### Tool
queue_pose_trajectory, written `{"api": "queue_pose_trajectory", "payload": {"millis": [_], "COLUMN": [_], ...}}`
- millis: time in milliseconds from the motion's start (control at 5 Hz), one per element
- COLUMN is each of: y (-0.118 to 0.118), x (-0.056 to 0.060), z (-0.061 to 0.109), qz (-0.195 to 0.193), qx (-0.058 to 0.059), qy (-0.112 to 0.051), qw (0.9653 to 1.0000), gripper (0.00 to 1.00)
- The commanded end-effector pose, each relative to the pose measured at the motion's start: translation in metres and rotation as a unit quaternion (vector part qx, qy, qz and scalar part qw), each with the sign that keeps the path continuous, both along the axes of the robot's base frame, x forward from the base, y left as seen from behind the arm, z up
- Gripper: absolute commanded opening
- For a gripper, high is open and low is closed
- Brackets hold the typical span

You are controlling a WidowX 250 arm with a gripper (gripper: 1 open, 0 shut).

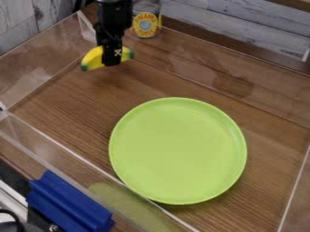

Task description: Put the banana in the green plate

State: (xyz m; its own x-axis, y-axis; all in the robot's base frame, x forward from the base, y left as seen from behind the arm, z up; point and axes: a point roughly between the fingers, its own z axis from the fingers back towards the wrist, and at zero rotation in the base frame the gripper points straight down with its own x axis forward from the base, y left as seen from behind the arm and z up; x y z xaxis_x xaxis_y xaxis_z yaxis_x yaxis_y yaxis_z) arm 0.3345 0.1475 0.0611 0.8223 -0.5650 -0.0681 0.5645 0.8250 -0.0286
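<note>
Banana (101, 56) leaves the desk (182, 77), pinched in the claw (111, 58) at the far left corner.
Next move, likely: carry it across to the green plate (179, 150) and release.

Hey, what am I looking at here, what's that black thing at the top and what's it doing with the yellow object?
This is one camera view looking down at a wooden table fenced by clear plastic walls. The black thing is a robot arm; its end effector points down and is shut on a small toy banana. A large green plate lies empty nearer the camera, apart from the banana. A blue object sits at the bottom left, and a small can stands at the back.
</note>
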Motion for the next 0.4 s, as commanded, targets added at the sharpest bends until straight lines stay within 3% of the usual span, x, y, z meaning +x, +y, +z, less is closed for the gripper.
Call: {"api": "queue_pose_trajectory", "payload": {"millis": [0,200], "y": [-0.0163,-0.0259], "x": [-0.0008,-0.0017], "z": [0.0455,0.0549], "qz": [0.000,0.001], "qx": [0.015,0.013], "qy": [-0.049,-0.059], "qw": [0.9987,0.9982], "gripper": [0.00,0.00]}}
